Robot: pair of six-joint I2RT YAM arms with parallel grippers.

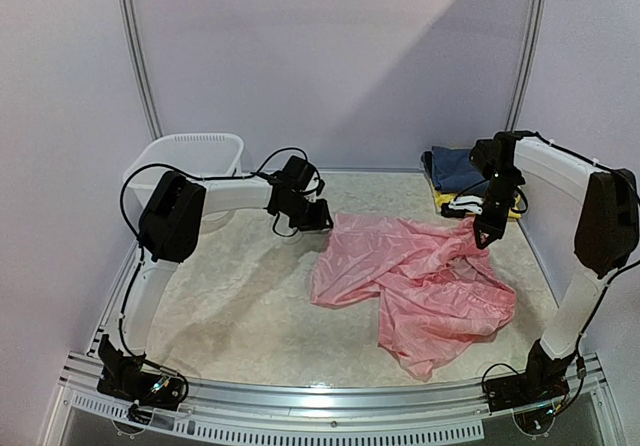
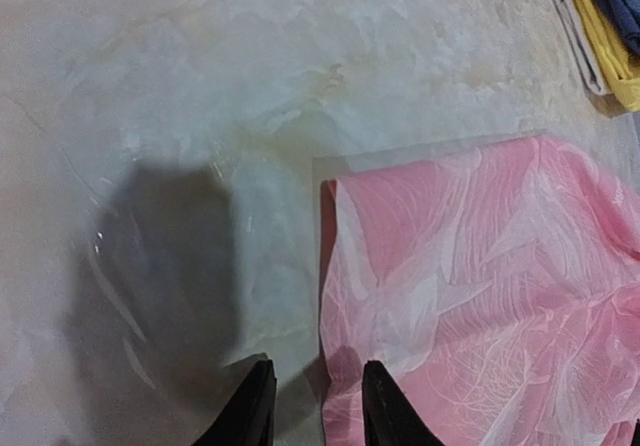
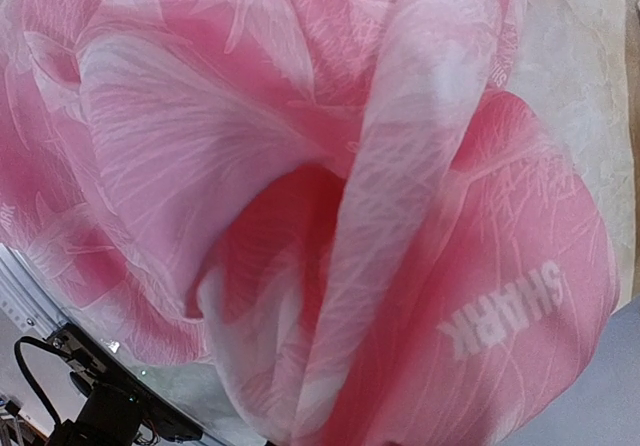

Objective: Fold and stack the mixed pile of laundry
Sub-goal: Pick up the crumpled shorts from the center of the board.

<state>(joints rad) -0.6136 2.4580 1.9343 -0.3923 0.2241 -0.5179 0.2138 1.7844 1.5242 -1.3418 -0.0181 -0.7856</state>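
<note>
Pink garment (image 3: 250, 166) held by right gripper (image 1: 485, 236), edge inside left gripper (image 2: 318, 406).

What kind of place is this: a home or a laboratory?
Likely a robot test booth: plain walls close around a small table, with the left arm and right arm bolted to its metal rail.

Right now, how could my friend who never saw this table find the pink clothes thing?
Start at the big pale table; the pink garment lies rumpled on its right half. Unlike the navy garment and yellow garment folded in the far right corner, it is thin, unfolded and has SHARK printed in white.
</note>
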